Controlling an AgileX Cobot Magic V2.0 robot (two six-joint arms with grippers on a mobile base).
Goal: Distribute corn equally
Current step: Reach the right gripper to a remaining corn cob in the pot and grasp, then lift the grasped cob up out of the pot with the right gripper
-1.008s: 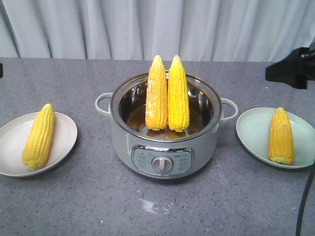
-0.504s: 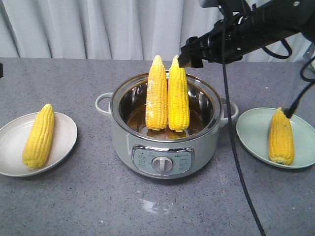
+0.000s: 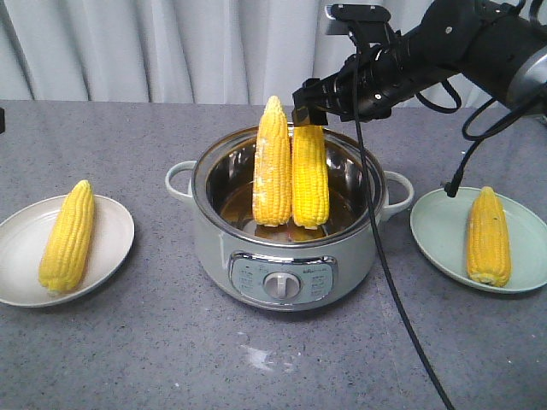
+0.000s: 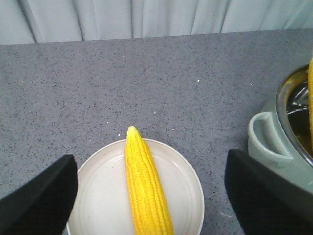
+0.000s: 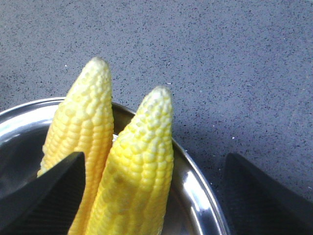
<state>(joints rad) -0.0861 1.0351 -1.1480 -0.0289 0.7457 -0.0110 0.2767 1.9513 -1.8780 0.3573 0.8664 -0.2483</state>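
Two corn cobs stand upright in the cooker pot (image 3: 286,256), the left one (image 3: 271,162) touching the right one (image 3: 309,175). My right gripper (image 3: 309,109) hangs open at the right cob's tip; in the right wrist view that cob (image 5: 137,166) sits between the spread fingers (image 5: 49,196). Another cob (image 3: 67,235) lies on the white plate (image 3: 115,224) at the left, and a fourth cob (image 3: 488,237) on the pale green plate (image 3: 436,226) at the right. My left gripper (image 4: 151,196) is open above the white plate's cob (image 4: 146,191), holding nothing.
The pot's side handles (image 3: 178,179) stick out toward each plate. A black cable (image 3: 385,256) hangs from the right arm across the pot's right side down to the table front. Grey curtains close off the back.
The right arm swung in from the right edge, passed above the pot, and lowered until its gripper is around the tip of the right-hand cob. The cobs have not moved.
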